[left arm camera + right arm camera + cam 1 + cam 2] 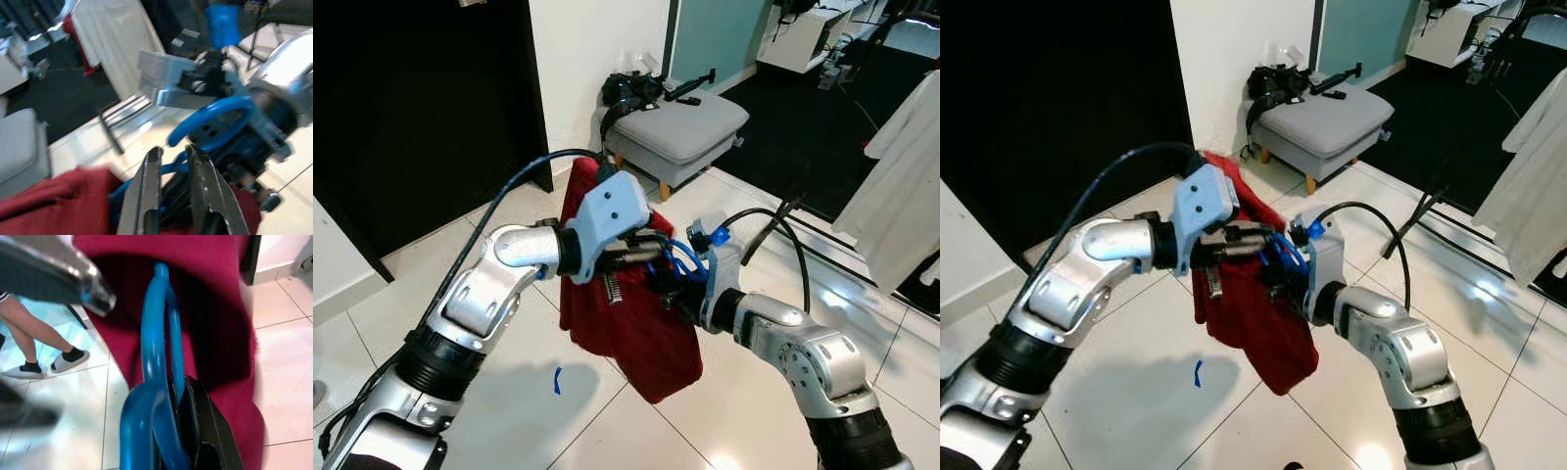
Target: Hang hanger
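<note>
I have both arms raised in front of the body, meeting over a white tiled floor [607, 431]. Behind them stands a grey padded stool [685, 132] with dark items on it, well apart from both sets of jaws, against a white wall beside a dark doorway. A white garment [901, 186] hangs far off on the right-hand side. The largest item at the jaws is a red cloth [636, 333], which hangs down below and behind both grippers, its lower edge well above the floor. The blue hanger [156, 333] sits between the two grippers, with the red cloth draped on it. The right gripper [188, 431] has its two black fingers closed around the blue hanger bar; in the right wrist view the bar curves up in a loop from between the jaws into the red cloth. The left gripper [171, 191] points toward the right gripper, its fingers [146, 196] nearly together with only a narrow gap; blue hanger loops lie just beyond and under the tips, but I cannot tell whether those jaws grip anything. In the right wrist view, a person's lower legs [29, 338] in dark socks and slippers stand on the tiles beyond the cloth.
</note>
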You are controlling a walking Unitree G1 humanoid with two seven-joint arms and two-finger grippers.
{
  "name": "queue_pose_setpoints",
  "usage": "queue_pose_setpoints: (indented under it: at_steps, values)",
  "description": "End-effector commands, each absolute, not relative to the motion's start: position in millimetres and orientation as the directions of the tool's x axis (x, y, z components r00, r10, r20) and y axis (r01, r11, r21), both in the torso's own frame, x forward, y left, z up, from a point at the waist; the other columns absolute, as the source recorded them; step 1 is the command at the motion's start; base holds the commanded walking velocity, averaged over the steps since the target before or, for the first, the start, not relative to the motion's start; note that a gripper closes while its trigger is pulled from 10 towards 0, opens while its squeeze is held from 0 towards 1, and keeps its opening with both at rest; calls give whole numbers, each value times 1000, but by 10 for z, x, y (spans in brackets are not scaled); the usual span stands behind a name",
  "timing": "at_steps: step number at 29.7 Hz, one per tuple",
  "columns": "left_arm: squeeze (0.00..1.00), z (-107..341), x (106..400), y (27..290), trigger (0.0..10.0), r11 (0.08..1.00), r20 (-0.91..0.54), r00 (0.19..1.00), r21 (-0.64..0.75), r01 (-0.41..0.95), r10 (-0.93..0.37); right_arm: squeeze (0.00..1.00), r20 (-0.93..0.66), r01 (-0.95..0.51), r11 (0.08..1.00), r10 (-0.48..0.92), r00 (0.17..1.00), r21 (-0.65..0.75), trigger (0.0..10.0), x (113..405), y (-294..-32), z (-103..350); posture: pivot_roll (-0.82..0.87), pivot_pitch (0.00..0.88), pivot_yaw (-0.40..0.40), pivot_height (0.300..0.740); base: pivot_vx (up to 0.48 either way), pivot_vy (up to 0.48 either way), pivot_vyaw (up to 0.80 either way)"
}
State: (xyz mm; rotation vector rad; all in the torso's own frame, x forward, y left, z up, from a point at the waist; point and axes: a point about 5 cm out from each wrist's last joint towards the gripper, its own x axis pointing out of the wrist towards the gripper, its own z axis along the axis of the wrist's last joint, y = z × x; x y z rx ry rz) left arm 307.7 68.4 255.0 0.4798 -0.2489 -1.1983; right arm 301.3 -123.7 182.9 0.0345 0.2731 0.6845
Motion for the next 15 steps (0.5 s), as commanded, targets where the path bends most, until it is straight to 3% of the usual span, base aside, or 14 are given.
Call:
queue_pose_setpoints:
  at_steps: [1, 6, 10, 15]
  values:
    - [1000, 2566, 3060, 741, 10000, 270, -73, 344, 477, 836, -936, 0, -213, -620, 777, 628, 749, 111, 10000, 3031, -1267, 1870, -9, 140, 10, 740, 0, 0, 0]
    - [1000, 2611, 3049, 956, 10000, 246, -130, 348, 488, 838, -929, 0, -207, -625, 776, 627, 751, 82, 10000, 3042, -1358, 1916, -12, 137, 9, 740, 0, 0, 0]
    - [1000, 2683, 2964, 1240, 10000, 191, -206, 322, 480, 856, -924, 0, -226, -601, 799, 590, 775, 24, 10000, 3059, -1656, 1960, -17, 135, 9, 740, 0, 0, 0]
    - [1000, 2765, 2942, 1367, 10000, 196, -217, 341, 500, 844, -915, 0, -273, -597, 800, 563, 780, -54, 10000, 3032, -1944, 1993, -16, 132, 9, 740, 0, 0, 0]
